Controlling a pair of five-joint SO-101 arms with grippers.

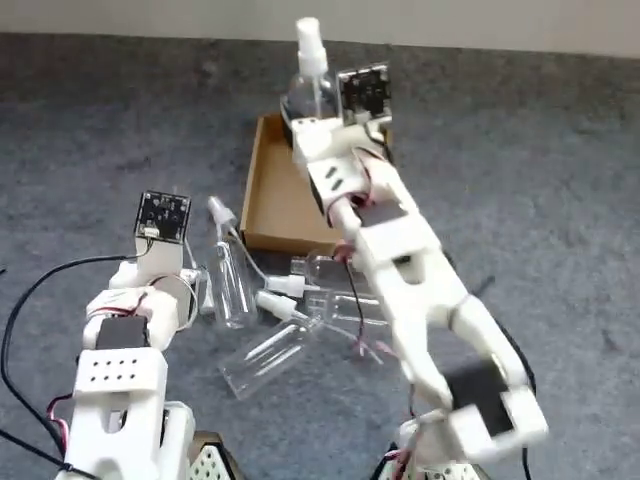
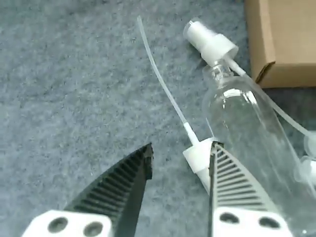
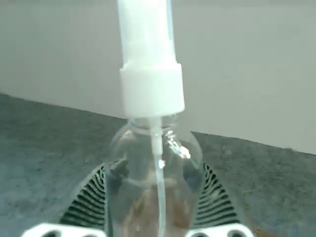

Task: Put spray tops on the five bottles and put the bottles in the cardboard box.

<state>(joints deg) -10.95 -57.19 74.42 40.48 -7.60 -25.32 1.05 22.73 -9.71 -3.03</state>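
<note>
One capped bottle (image 1: 308, 95) hangs upright, clamped in the jaws of the right gripper (image 3: 153, 197) over the cardboard box (image 1: 265, 190). Released this high, it may topple out. The left gripper (image 2: 181, 148) has its jaws half open beside a loose spray top (image 2: 196, 157).

— Where does your high view sit?
— Up at the robot's end, looking down and forward over the grey surface (image 1: 100, 120) to the cardboard box (image 1: 275, 200).
— Your wrist views?
— Left looks steeply down, close to that surface, catching the same box corner. Right faces level, very near an upright bottle (image 3: 153, 187) the high view shares.
</note>
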